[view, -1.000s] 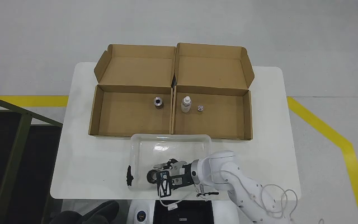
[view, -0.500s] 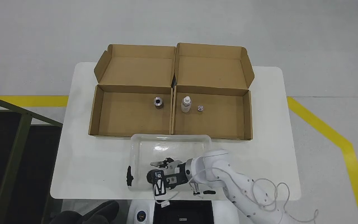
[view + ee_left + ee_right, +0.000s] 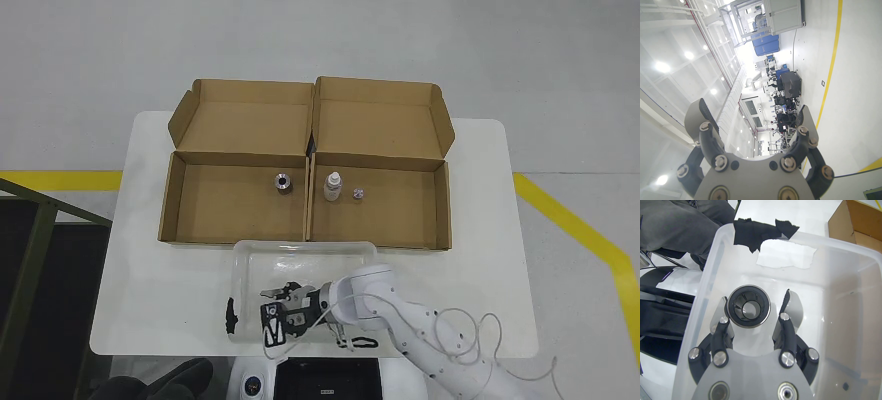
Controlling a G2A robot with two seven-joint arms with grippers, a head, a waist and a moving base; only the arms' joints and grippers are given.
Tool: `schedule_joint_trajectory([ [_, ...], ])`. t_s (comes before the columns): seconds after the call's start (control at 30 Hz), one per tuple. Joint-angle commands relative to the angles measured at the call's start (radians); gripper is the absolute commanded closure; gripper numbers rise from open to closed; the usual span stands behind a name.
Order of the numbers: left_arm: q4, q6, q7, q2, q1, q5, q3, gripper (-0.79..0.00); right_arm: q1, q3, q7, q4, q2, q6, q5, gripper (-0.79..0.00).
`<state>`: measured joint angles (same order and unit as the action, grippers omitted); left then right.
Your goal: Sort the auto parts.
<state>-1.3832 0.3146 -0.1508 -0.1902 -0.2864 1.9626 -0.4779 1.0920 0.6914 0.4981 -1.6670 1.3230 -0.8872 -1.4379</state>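
Noted right gripper (image 3: 755, 295) released, straddling bearing (image 3: 749, 308) inside clear bin (image 3: 838, 256), near side; left gripper (image 3: 753, 108) likewise released.

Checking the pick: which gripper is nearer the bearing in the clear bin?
Right. The right gripper sits open around the bearing inside the clear bin; the left gripper points out at the hall, away from it.
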Motion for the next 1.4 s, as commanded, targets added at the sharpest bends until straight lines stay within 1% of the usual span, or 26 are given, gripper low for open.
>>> schedule_joint_trajectory([
  [0.0,0.0,0.0,0.0,0.0,0.0,0.0,0.0,-0.785,-0.011,-0.007,-0.003,0.012,0.003,0.003,0.004,-0.48],
  [0.03,0.0,0.0,0.0,0.0,0.0,0.0,0.0,-0.785,-0.015,-0.01,-0.006,0.018,0.004,0.006,0.008,-0.385],
  [0.1,0.0,0.0,0.0,0.0,0.0,0.0,0.0,-0.785,-0.023,-0.016,-0.008,0.026,0.006,0.008,0.013,-0.354],
  [0.17,0.0,0.0,0.0,0.0,0.0,0.0,0.0,-0.785,-0.031,-0.02,-0.013,0.034,0.008,0.009,0.02,-0.286],
  [0.2,0.0,0.0,0.0,0.0,0.0,0.0,0.0,-0.785,-0.035,-0.022,-0.016,0.038,0.009,0.01,0.025,-0.212],
  [0.23,0.0,0.0,0.0,0.0,0.0,0.0,0.0,-0.785,-0.039,-0.024,-0.018,0.042,0.01,0.01,0.029,-0.179],
  [0.27,0.0,0.0,0.0,0.0,0.0,0.0,0.0,-0.785,-0.043,-0.024,-0.024,0.047,0.011,0.011,0.036,-0.123],
  [0.3,0.0,0.0,0.0,0.0,0.0,0.0,0.0,-0.785,-0.048,-0.025,-0.027,0.051,0.012,0.012,0.04,-0.034],
  [0.33,0.0,0.0,0.0,0.0,0.0,0.0,0.0,-0.785,-0.052,-0.024,-0.03,0.055,0.013,0.015,0.046,0.0],
  [0.53,0.0,0.0,0.0,0.0,0.0,0.0,0.0,-0.785,-0.068,-0.01,-0.039,0.051,0.013,0.019,0.081,0.0],
  [0.8,0.0,0.0,0.0,0.0,0.0,0.0,0.0,-0.785,-0.056,0.06,-0.052,-0.003,-0.005,0.016,0.142,0.0],
  [1.13,0.0,0.0,0.0,0.0,0.0,0.0,0.0,-0.785,-0.046,0.134,-0.084,-0.029,-0.017,0.049,0.284,0.0],
  [1.37,0.0,0.0,0.0,0.0,0.0,0.0,0.0,-0.785,-0.074,0.159,-0.08,-0.009,-0.017,0.077,0.394,0.0],
])
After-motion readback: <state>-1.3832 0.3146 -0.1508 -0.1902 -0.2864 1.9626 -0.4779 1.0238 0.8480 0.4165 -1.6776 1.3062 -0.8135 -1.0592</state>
